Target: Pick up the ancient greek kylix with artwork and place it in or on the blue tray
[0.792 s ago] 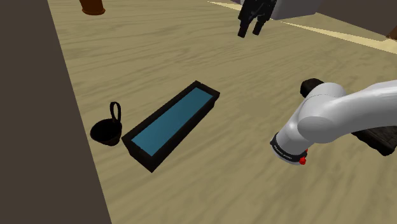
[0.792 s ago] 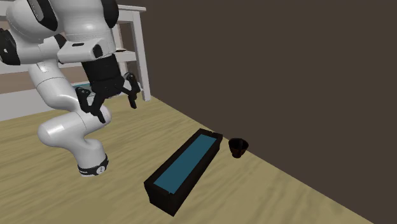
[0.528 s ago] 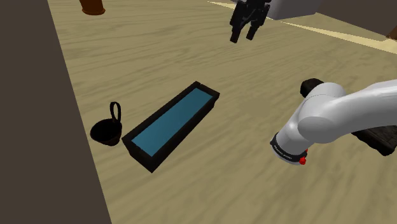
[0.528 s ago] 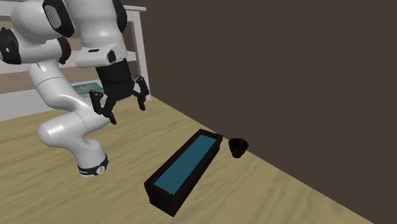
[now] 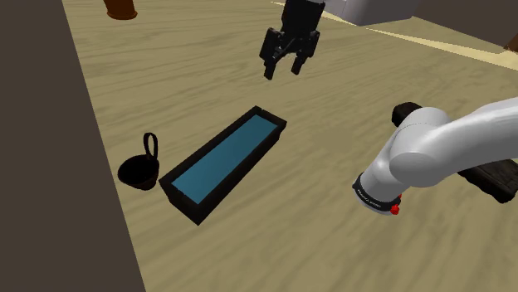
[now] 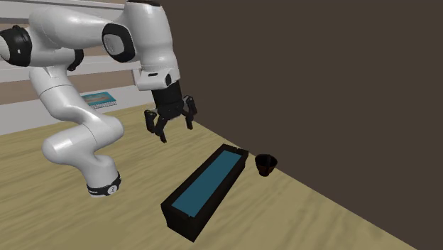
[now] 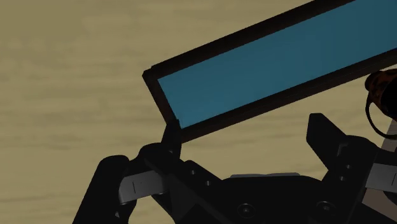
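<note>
The black two-fingered tool [image 5: 282, 71] hangs in the air, fingers spread, holding nothing. The small black handled kylix [image 5: 138, 172] sits on the wood-grain surface just beside the long black tray with a blue floor [image 5: 176, 199], by the dark wall. From the tool it lies across the tray, I reckon.

Glossy white arm [image 5: 432, 153] with dark joints; a black band [image 5: 371, 197] bears white lettering, with a red knob [image 5: 394, 210] just beside the band. Black gripper [image 5: 281, 71] with silver-grey parts and small screws [image 7: 243, 207].

No text, brand or number can be read; faint pale marks on the arm's [image 5: 448, 145] black band [image 5: 371, 197] are illegible.
</note>
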You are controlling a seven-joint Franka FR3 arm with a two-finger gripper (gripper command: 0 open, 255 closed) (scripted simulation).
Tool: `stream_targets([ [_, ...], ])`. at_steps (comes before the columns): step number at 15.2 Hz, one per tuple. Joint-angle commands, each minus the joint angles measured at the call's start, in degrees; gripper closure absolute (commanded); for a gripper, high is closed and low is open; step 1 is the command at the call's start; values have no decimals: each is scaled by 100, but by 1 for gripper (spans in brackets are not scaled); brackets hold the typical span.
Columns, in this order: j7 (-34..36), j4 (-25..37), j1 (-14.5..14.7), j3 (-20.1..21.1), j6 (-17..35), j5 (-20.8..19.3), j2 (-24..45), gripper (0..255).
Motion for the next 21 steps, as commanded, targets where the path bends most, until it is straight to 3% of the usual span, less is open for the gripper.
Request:
stream_targets([
  [1, 355, -41, 31, 286, 324, 114, 185, 0],
  [7, 1367, 134, -3, 1109, 1255, 211, 1036, 0],
  [12, 2333, 529, -155, 1805, 1960, -54, 1972, 0],
  [16, 3267, 1004, -323, 2339, 2417, -612, 2868, 0],
  [21, 4670, 1819, -342, 2775, 2721, -1818, 4191, 0],
])
